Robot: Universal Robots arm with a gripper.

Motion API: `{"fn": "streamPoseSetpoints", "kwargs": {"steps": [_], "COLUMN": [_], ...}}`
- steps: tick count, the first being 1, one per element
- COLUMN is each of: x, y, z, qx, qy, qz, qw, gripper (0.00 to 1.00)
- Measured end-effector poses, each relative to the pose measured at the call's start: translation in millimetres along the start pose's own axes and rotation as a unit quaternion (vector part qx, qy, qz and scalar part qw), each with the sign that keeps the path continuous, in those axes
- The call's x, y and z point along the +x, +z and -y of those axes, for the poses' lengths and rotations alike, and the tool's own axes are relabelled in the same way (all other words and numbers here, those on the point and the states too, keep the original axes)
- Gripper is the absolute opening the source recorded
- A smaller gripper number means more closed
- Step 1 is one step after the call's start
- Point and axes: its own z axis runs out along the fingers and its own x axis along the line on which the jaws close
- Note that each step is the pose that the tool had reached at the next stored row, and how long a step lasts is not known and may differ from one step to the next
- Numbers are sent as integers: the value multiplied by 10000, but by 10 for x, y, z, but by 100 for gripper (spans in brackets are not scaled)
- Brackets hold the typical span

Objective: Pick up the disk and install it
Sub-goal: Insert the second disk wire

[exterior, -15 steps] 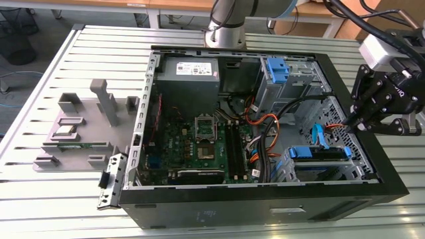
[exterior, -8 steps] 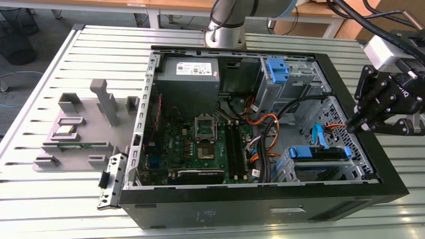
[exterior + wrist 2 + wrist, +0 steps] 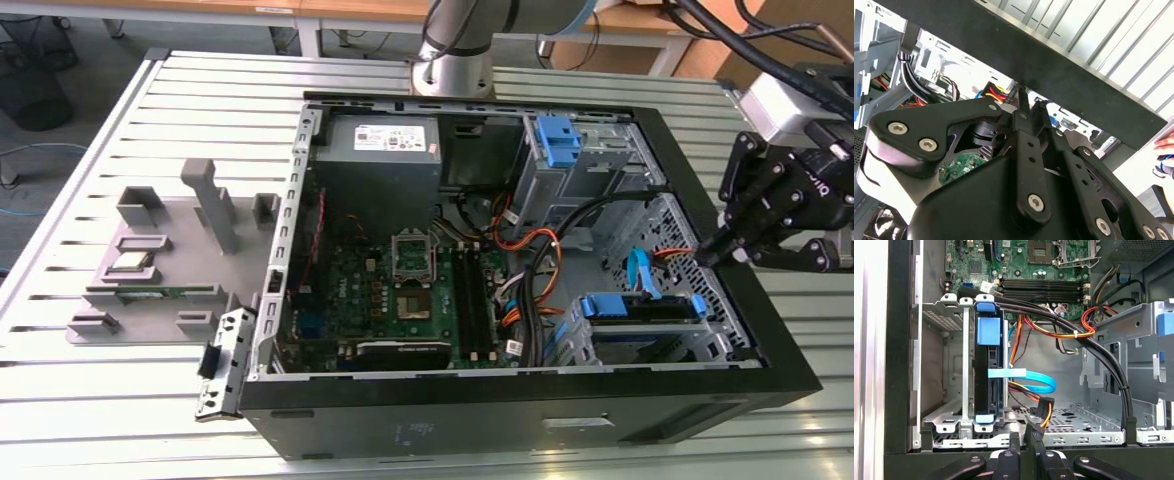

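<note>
The black metal end effector fills the foreground of the first wrist view, its fingertips slightly apart, poised at the black rim of an open desktop computer case. Just inside, the disk, a drive in a blue plastic carrier, sits edge-on in a grey metal drive cage. Thick black cables, orange wires and a light blue ribbon cable cross the space beside it. The case lies on a ribbed metal surface.

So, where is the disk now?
The disk sits inside the metal drive cage of the computer case, toward the exterior view's right, near the tool.
</note>
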Motion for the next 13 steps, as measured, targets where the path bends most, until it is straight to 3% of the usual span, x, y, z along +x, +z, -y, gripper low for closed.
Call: {"fn": "streamPoseSetpoints", "kwargs": {"steps": [13], "x": [3], "y": [45], "z": [3], "qx": [0], "qy": [0], "qz": [-3], "qw": [10000], "gripper": [24]}}
